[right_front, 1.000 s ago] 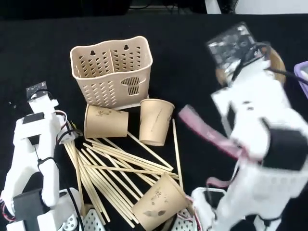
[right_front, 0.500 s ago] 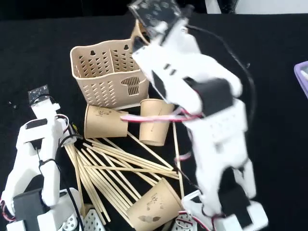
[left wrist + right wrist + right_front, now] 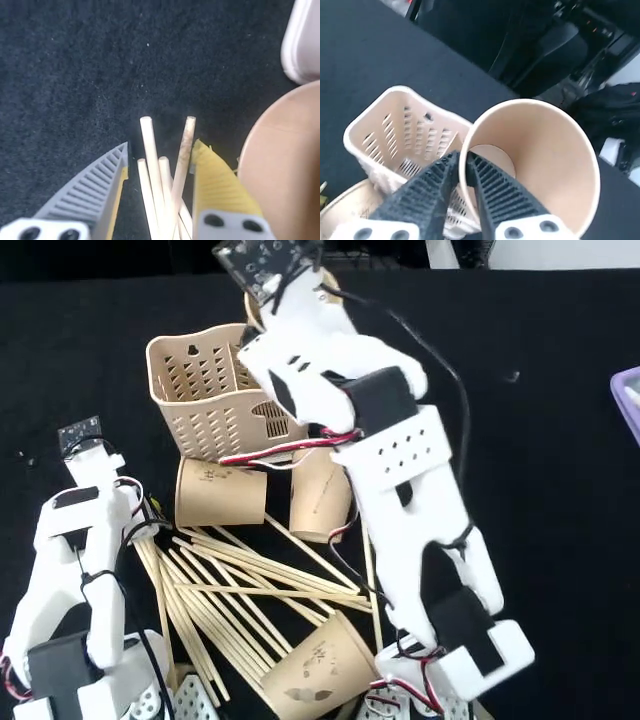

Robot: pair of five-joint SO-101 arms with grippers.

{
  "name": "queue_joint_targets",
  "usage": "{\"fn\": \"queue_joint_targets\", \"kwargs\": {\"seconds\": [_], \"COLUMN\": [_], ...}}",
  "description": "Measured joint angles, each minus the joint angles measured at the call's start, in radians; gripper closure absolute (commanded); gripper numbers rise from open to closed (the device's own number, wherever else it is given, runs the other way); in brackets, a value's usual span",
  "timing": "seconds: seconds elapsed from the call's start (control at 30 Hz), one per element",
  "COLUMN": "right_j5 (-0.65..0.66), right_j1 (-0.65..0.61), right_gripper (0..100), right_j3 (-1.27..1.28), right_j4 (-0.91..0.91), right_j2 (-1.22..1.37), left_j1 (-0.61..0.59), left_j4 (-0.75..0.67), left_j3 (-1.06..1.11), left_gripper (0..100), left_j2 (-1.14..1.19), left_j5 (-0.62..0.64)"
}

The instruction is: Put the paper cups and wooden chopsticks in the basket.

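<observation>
Right wrist view: the right tool (image 3: 462,162) pinches the rim of a paper cup (image 3: 540,150), centre frame, near the basket (image 3: 370,120) at lower left. Light and thin-walled, it probably crushes easily, so a gentle rim grip suits. Elsewhere the left tool (image 3: 161,146) gapes around chopsticks (image 3: 146,132).

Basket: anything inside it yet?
The basket shows nothing in its visible compartment. The other compartment is mostly hidden behind the right gripper and the paper cup it holds.

Soft, even light from above is falling on the black tablecloth (image 3: 560,490), which is absorbing it and showing barely any shadows. The white right arm (image 3: 400,455) is glaring brightly against the cloth. In the right wrist view, the room behind is lying dim while the paper cup (image 3: 540,150) is catching warm light inside.
</observation>
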Motion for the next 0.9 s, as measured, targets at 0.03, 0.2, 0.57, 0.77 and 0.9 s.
{"fn": "queue_joint_targets", "kwargs": {"seconds": [0.03, 0.2, 0.57, 0.77, 0.9], "right_j5": [0.0, 0.002, 0.002, 0.025, 0.11], "right_j1": [-0.006, -0.012, -0.012, -0.012, -0.012], "right_gripper": [91.4, 74.3, 69.1, 69.1, 69.1], "right_j3": [0.0, 0.0, -0.057, -0.051, 0.094], "right_j4": [0.006, 0.026, 0.31, 0.543, 0.552], "right_j2": [0.0, -0.002, -0.068, -0.153, -0.189], "left_j1": [0.0, 0.0, -0.031, -0.031, -0.031], "left_j4": [0.0, 0.0, 0.0, 0.0, 0.0], "left_j3": [0.0, 0.0, 0.0, 0.0, 0.0], "left_gripper": [79, 79, 79, 79, 79], "left_j2": [0.0, 0.0, 0.0, 0.0, 0.0], "left_j5": [0.0, 0.0, 0.0, 0.0, 0.0]}}
